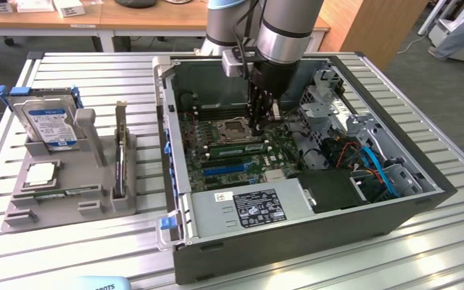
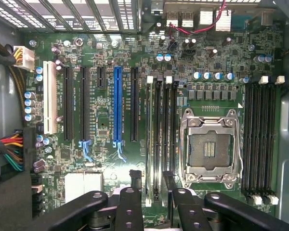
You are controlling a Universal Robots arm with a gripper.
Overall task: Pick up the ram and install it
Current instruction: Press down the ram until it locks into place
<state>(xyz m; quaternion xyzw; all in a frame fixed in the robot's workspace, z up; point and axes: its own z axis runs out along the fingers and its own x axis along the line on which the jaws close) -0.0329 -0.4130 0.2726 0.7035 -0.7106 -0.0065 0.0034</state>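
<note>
Ram: I read the long, thin green circuit-board stick (image 1: 234,147) (image 2: 149,144) as standing on edge in a black slot of the green motherboard (image 1: 215,158) (image 2: 101,159). It is just beside the silver-framed processor socket (image 1: 236,128) (image 2: 211,144).
Gripper: the black two-finger gripper (image 1: 258,128) (image 2: 151,179) hangs low over that slot with its jaws apart, one finger on each side of the stick. I cannot tell whether either touches it.
Holder: a second green stick (image 1: 58,194) stands on edge near the front edge of the grey plastic holder (image 1: 55,212).
Handling: I judge it light, stiff and brittle, with fragile chips and contacts.
Hold: I'd pinch the flat faces mid-length near the top edge, keeping it upright and staying off the contact edge.
</note>
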